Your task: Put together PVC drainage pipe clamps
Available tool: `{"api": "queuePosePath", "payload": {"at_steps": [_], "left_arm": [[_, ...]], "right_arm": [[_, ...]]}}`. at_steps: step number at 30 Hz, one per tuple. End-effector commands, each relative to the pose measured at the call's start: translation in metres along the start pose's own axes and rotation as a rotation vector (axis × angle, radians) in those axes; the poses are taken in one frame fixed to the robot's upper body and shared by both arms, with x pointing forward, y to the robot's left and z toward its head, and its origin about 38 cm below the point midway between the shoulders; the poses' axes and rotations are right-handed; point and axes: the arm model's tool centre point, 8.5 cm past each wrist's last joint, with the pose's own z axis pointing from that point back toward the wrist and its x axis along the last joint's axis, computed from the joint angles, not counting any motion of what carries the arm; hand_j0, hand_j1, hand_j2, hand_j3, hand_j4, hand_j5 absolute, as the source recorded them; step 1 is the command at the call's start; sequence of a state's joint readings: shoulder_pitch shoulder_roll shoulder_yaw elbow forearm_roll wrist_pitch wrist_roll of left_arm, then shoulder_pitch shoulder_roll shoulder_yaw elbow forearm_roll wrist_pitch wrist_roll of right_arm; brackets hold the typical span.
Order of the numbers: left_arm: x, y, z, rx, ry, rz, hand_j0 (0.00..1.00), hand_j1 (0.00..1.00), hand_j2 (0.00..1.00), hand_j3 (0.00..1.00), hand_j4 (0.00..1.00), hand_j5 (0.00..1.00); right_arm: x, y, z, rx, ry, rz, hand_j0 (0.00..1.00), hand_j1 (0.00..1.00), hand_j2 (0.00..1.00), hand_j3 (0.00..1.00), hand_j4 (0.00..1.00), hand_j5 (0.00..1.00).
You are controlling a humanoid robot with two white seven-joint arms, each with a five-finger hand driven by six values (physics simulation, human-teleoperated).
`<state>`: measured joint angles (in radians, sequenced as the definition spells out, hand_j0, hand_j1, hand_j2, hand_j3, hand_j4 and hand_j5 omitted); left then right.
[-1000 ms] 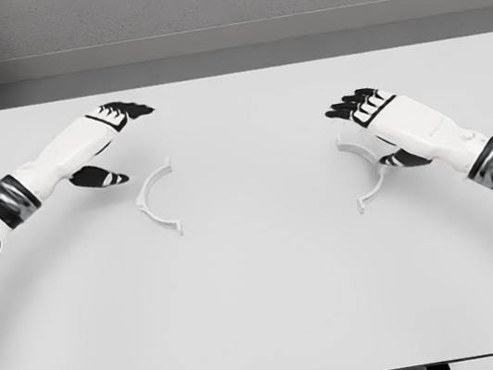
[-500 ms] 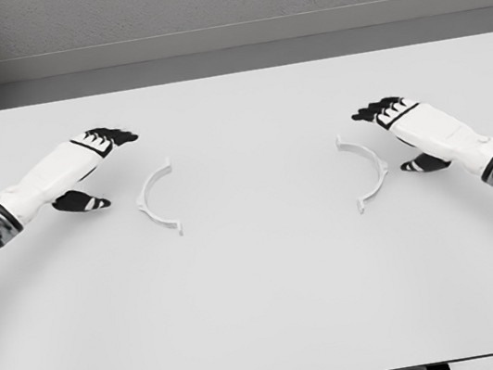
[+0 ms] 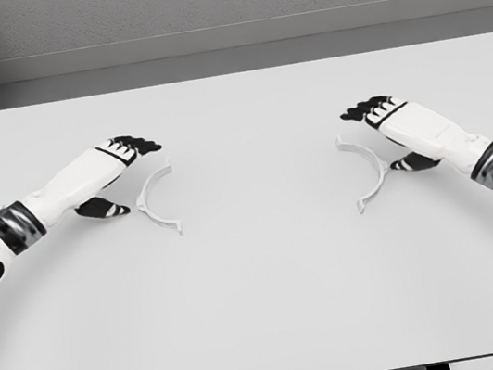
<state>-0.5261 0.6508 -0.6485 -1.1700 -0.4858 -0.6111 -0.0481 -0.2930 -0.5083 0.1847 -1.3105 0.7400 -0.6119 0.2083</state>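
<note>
Two white half-ring pipe clamp halves lie flat on the white table (image 3: 264,295). The left clamp half (image 3: 155,202) curves with its opening to the right; the right clamp half (image 3: 368,170) opens to the left. My left hand (image 3: 122,172) hovers just left of the left half, its black fingers spread above the top end and the thumb low beside the arc, holding nothing. Beside the right half my right hand (image 3: 386,130) is also open, fingers over the upper end and thumb near the arc's outer side.
A grey wall (image 3: 219,11) rises behind the table's far edge. Both forearms come in low from the sides of the picture.
Both hands drew outward half a second ago and have now moved back inward toward their clamp halves. The clamp halves have not moved.
</note>
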Motion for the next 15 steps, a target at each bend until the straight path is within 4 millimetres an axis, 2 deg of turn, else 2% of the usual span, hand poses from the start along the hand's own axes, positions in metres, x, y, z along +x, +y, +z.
{"api": "queuePosePath", "payload": {"at_steps": [1,15], "left_arm": [[0.001,0.000,-0.002,0.005,-0.004,0.005,1.00,1.00,1.00,1.00,1.00,1.00],[0.007,-0.001,-0.012,0.018,-0.020,0.017,1.00,1.00,1.00,1.00,1.00,1.00]], "right_arm": [[0.003,0.004,-0.002,0.007,-0.008,-0.010,1.00,1.00,1.00,1.00,1.00,1.00],[0.015,0.007,-0.014,0.006,-0.041,-0.019,1.00,1.00,1.00,1.00,1.00,1.00]]}}
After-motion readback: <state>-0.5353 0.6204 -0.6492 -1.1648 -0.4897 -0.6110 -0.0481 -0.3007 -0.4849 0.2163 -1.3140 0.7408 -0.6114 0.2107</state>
